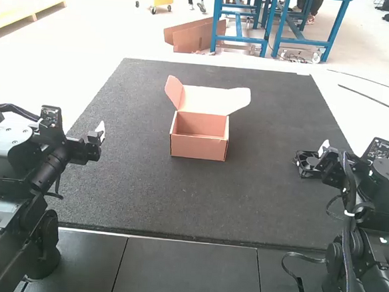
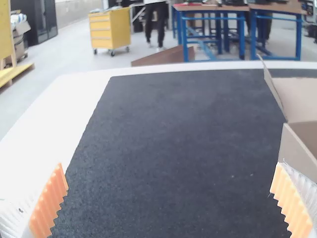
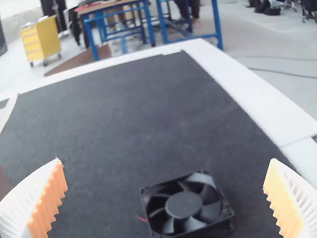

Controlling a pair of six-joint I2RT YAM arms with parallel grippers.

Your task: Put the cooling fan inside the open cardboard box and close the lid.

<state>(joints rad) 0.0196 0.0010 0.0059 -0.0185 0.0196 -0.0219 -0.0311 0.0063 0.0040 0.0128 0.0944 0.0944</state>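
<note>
An open cardboard box (image 1: 199, 135) stands mid-mat, its lid (image 1: 211, 98) raised and tilted back behind it; its side wall (image 2: 299, 148) and lid show in the left wrist view. A black square cooling fan (image 3: 186, 206) lies flat on the mat near the right edge (image 1: 307, 163). My right gripper (image 1: 324, 157) hovers right beside and above the fan, open, its white ribbed fingers with orange pads (image 3: 47, 199) spread wide, nothing between them. My left gripper (image 1: 99, 136) hangs over the mat's left edge, open and empty, orange pads (image 2: 48, 203) apart.
A dark mat (image 1: 205, 187) covers the white tabletop (image 1: 67, 63). A bare mat strip lies between box and each gripper. The arms' bases stand at the near left (image 1: 12, 173) and near right (image 1: 377, 205).
</note>
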